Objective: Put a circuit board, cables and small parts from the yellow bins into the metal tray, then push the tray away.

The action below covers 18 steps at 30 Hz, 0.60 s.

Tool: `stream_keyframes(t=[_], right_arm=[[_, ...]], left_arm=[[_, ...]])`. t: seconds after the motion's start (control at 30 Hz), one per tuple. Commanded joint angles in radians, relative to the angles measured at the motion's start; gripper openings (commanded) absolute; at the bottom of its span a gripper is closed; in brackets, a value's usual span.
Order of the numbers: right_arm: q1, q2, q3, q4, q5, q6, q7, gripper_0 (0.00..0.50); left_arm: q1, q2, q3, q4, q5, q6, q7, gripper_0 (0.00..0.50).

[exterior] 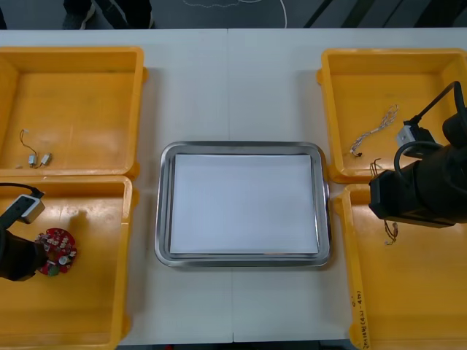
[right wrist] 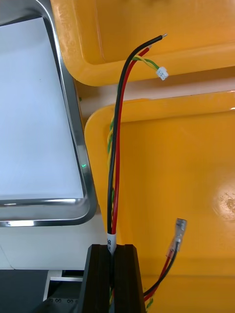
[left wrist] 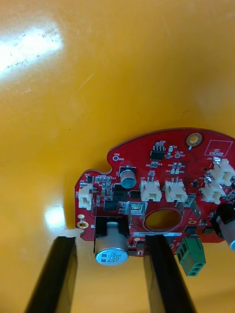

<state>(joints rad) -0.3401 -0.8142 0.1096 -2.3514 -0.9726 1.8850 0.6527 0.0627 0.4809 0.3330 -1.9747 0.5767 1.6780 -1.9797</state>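
Light surface (exterior: 241, 87), tray (exterior: 164, 219) central. Right of tray, right jaws pinch cables (right wrist: 114, 161); long loose ends could snag bin (right wrist: 147, 105) rim. Left of tray, left jaws wide astride board (left wrist: 161, 161) edge.

- Table (exterior: 233, 87): light, matte and flat. It spans the front view from side to side.
- Seam (exterior: 228, 80): a thin straight line across the tabletop at about mid-width, running from the far edge toward the near edge. It shows on both the far and near parts of the top.
- Table's far edge: straight, close under the top of the front view.
- Floor (exterior: 365, 13): dark, beyond the far edge.
- White cord (exterior: 284, 14): thin, lying on the floor in a loose curve, a little right of the seam's line.
- Dark bands (exterior: 319, 12): diagonal marks on the floor, just right of the cord.
- Right wrist view: a bare, pale patch of tabletop.
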Motion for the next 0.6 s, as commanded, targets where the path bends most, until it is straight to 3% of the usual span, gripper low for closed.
stream_keyframes(t=[0.03,0.37,0.5,0.6], right_arm=[[-0.030,0.055,0.005,-0.023,0.046,0.035,-0.002,0.000],[-0.030,0.127,0.007,-0.017,0.118,0.035,0.030,0.000],[-0.030,0.142,0.007,-0.011,0.140,0.035,0.044,0.000],[-0.030,0.147,0.005,-0.006,0.149,0.035,0.053,0.000]], left_arm=[[-0.009,0.031,0.008,-0.023,0.006,0.019,-0.123,0.500],[-0.018,0.051,0.109,-0.184,0.083,0.175,-0.125,0.500],[-0.001,0.051,0.133,-0.214,0.147,0.186,-0.125,0.500],[0.025,0.050,0.116,-0.236,0.157,0.173,-0.128,0.500]])
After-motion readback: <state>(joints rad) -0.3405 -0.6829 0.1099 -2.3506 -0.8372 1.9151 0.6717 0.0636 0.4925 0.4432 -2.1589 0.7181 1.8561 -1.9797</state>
